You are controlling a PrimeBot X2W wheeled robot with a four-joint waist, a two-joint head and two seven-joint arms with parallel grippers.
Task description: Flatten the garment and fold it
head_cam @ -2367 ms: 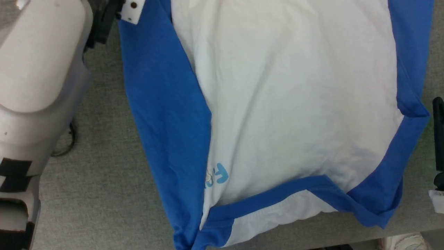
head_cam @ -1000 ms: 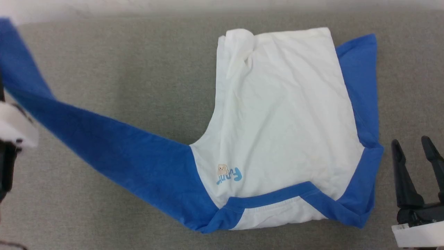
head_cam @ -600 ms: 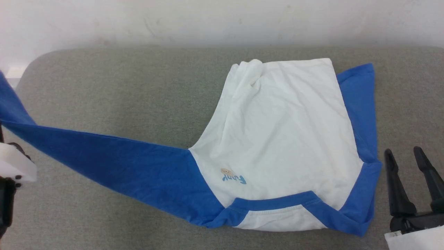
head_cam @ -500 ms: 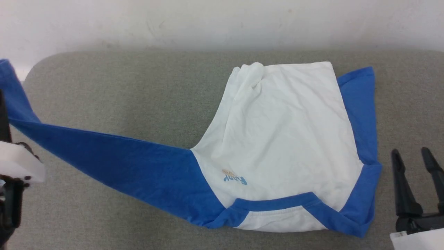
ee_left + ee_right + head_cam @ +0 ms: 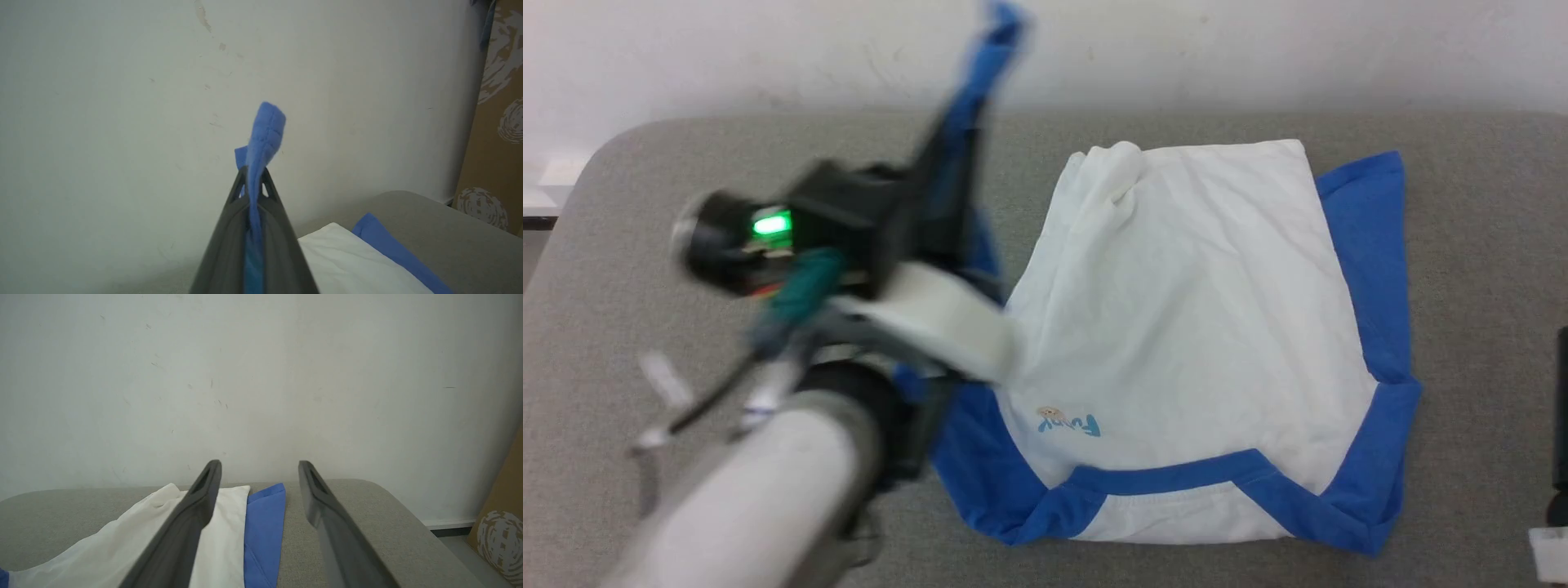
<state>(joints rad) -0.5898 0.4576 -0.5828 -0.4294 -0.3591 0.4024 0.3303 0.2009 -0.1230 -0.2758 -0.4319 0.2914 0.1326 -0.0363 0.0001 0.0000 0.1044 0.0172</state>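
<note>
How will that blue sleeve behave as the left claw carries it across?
Probably floppy: the sleeve curls limply past the shut left claw. Likely light, since a fingertip pinch lifts it. The wrinkled white body may bunch if tugged.

Left arm: pale forearm angled up from lower left, blurred.
Left gripper: jaws pinched tight on garment.
Right gripper: jaws stood wide apart, empty.

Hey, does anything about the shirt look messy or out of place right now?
Yes. The garment is bunched and creased at its far left corner, not flat. One blue sleeve is lifted up in the air, pinched in the shut left gripper.
</note>
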